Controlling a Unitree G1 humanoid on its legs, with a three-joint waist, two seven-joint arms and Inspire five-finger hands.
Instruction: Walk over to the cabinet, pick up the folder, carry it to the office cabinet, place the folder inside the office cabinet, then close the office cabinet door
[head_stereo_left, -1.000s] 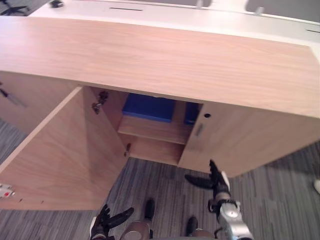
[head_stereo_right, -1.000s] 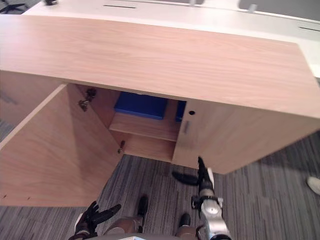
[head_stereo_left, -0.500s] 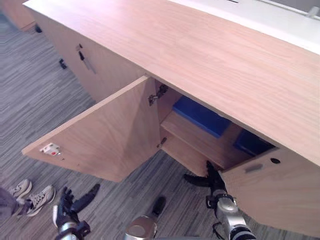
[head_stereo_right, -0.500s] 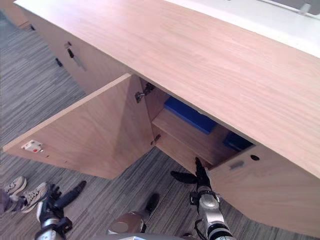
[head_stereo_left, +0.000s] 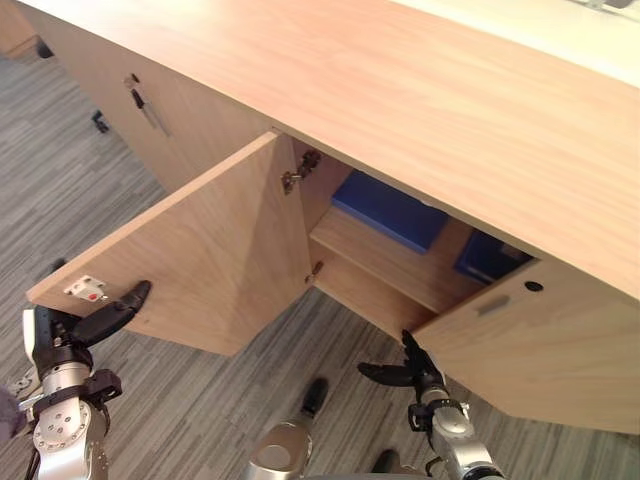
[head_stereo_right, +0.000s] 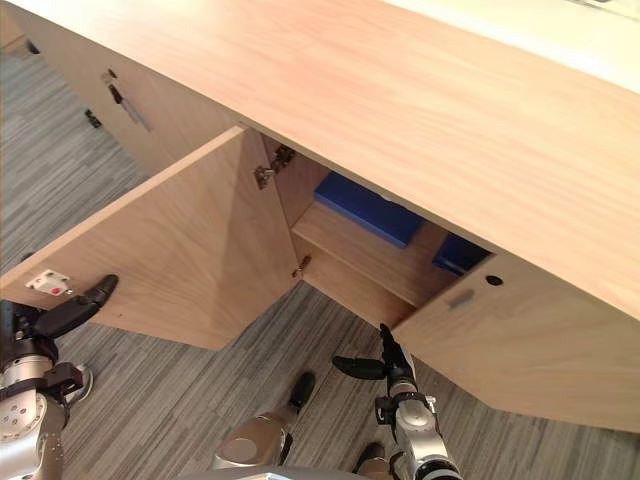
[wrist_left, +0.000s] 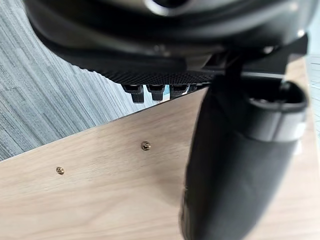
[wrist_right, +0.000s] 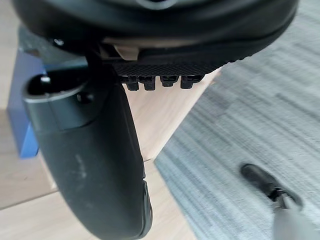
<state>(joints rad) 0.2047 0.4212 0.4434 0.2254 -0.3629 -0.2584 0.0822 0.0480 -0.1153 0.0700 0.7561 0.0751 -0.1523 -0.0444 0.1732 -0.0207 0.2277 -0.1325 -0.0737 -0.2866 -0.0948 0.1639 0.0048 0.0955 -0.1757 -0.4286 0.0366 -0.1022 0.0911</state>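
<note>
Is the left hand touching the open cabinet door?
Cannot tell. In the left eye view the left hand overlaps the open door at its lower edge; no clear contact or gap.

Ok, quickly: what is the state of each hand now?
Left hand: open, holding nothing.
Right hand: open, holding nothing.

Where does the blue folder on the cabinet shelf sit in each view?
Left eye view: blue folder on the shelf, right of centre.
Right eye view: folder near centre.
Right wrist view: a blue edge past the right hand, probably it.
Left wrist view: faces the open door.
Landmark: that open door.
</note>
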